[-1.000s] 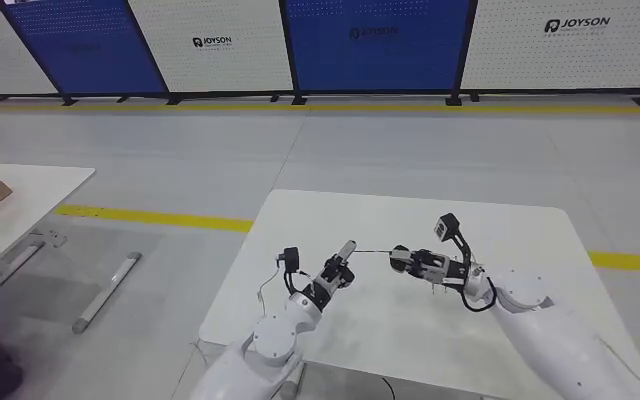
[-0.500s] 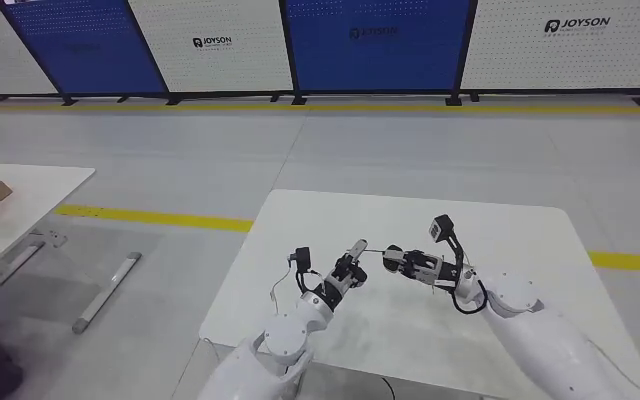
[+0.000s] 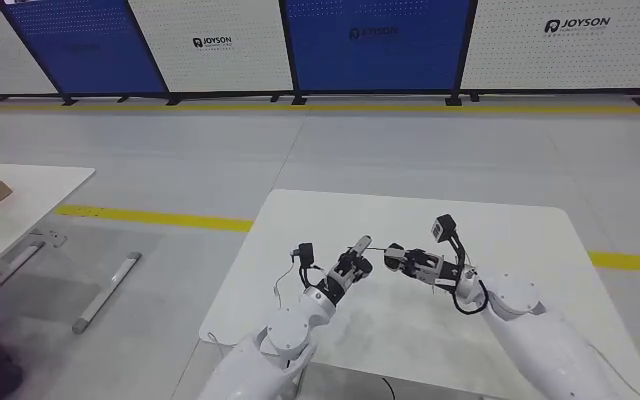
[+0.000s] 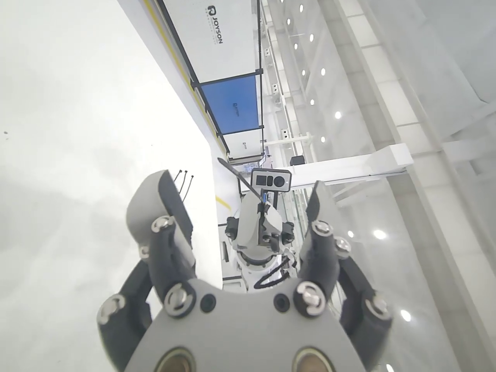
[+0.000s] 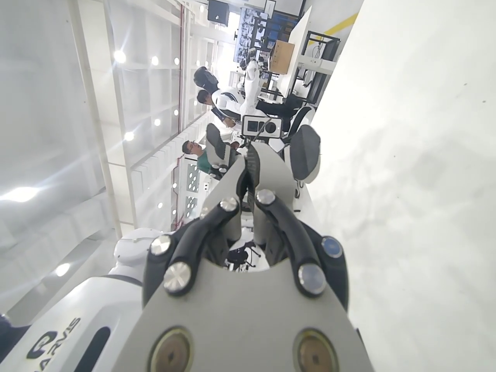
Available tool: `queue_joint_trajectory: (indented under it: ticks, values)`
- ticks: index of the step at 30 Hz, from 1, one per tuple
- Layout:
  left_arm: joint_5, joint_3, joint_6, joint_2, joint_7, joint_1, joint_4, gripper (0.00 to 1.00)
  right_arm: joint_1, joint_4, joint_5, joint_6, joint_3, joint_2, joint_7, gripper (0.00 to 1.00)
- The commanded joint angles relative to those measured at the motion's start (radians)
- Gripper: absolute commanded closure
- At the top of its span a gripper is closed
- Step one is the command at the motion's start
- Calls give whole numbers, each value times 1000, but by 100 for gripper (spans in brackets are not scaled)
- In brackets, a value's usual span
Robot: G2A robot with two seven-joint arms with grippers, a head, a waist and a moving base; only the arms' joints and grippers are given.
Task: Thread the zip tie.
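Midair, the zip tie (image 3: 376,248) is pinched at one end, with its free end aimed at the opposite gripper.

Closest in, the right gripper (image 5: 246,155) has its jaws pressed together on one end of the tie, holding it up off the white table (image 3: 500,225). The thin black strip runs straight out of those fingertips, with its long axis crosswise to the robot's front and its free tip pointing to the robot's left. Facing it, the left gripper (image 4: 243,187) has its jaws spread wide and grips nothing (the tip reaches toward the gap, but I cannot tell whether it has passed between the pads). Farther off, a few loose black ties (image 4: 185,180) lie flat on the tabletop near its edge.
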Motion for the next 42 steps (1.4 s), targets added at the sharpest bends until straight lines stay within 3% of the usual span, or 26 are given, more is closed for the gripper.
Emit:
queue_joint_trajectory:
  ticks: [1,9,12,22,27,42]
  values:
    - [-2,-1,-4,-1,-6,1,-1,78,-3,-2,-5,4,8,0,0,100]
    - [6,-4,-9,-2,-15,-1,-2,77,-12,-17,-32,28,19,-7,8,100]
    - [14,-6,-10,-3,-17,2,-6,72,-11,-17,-40,35,20,-12,8,100]
    - [30,-7,-14,-5,-13,12,-10,85,-11,-7,-49,42,35,-24,11,100]
    - [32,-8,-12,-6,-12,14,-12,100,-12,2,-50,43,44,-29,21,100]
    - [46,-6,-17,-12,-5,15,-10,100,-13,27,-60,47,66,-43,50,100]
